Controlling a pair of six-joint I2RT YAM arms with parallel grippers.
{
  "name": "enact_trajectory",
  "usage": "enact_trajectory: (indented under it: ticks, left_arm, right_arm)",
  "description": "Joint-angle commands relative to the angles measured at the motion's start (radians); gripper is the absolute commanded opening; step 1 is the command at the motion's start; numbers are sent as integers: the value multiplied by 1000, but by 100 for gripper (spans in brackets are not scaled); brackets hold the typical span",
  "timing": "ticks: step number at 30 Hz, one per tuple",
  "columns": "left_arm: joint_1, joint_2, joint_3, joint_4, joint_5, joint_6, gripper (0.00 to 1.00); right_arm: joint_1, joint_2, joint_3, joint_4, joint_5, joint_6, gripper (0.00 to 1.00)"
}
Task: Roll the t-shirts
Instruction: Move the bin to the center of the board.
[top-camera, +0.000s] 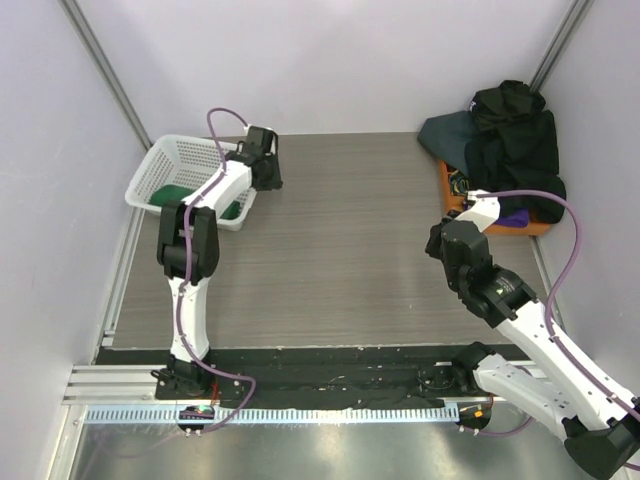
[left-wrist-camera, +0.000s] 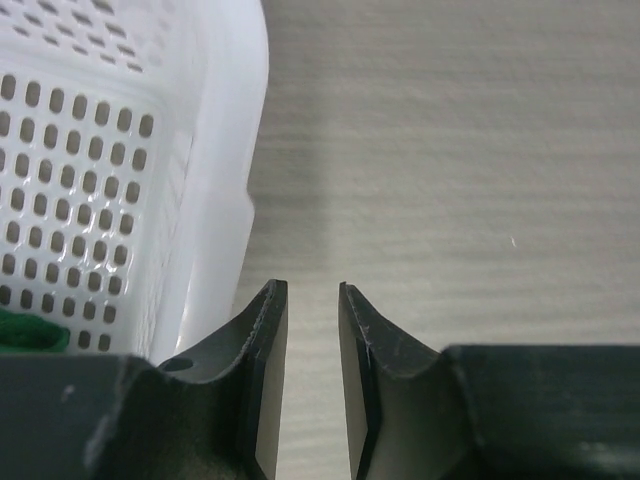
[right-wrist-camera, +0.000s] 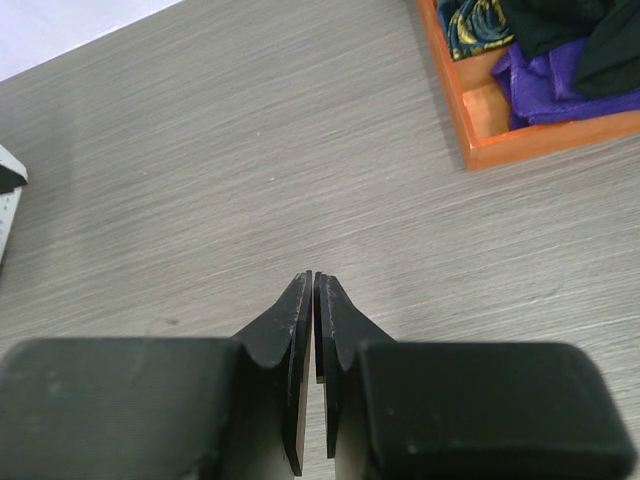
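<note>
A dark green t-shirt (top-camera: 178, 193) lies in the white mesh basket (top-camera: 190, 152) at the back left; a bit of it shows in the left wrist view (left-wrist-camera: 24, 332). More t-shirts, black and dark ones (top-camera: 512, 140) and a purple one (right-wrist-camera: 552, 84), are heaped on the orange tray (right-wrist-camera: 470, 112) at the back right. My left gripper (top-camera: 268, 178) (left-wrist-camera: 312, 290) hovers over bare table just right of the basket, its jaws a little apart and empty. My right gripper (top-camera: 440, 242) (right-wrist-camera: 315, 278) is shut and empty over the table, left of the tray.
The basket's wall (left-wrist-camera: 215, 150) stands close to the left finger of my left gripper. Grey walls close in the table on three sides. A black strip and a metal rail (top-camera: 300, 395) run along the near edge by the arm bases.
</note>
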Motion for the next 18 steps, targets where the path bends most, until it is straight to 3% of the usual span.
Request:
enact_trajectory:
  ticks: [1,4,8,11,12,13,14,15,18]
  left_arm:
    - [40,64,131,-40,40,-26,31]
    - [63,89,206,-74,51,-25,32]
    - [54,35,211,-45,236,-21,39]
    - [11,-107,79,30,232,-41,48]
    - [2,-146,32,55,233,-44,53]
    - [-4,-193,-49,90,244,-51,60]
    - [-12,-233,-103,113,255,-54,81]
    - [-13,-322,-151,162,265,-61,95]
    - [-19,-481,-323,231,282,-104,100]
  right_arm:
    - [-2,-11,-20,18,-19,35,13]
    - [-2,-35,-27,5,-23,40,14]
    - [-2,-46,-32,-17,-36,34,15]
    - [-2,-52,-43,-17,-66,32,28]
    - [-2,-55,-47,-17,-78,32,49]
    - [-2,-62,-49,-17,-82,32,61]
    - [-2,-65,-52,-20,-86,32,72]
    - [-2,-68,-49,-27,-92,31,88]
    - [-2,-94,-50,-40,-109,20,97]
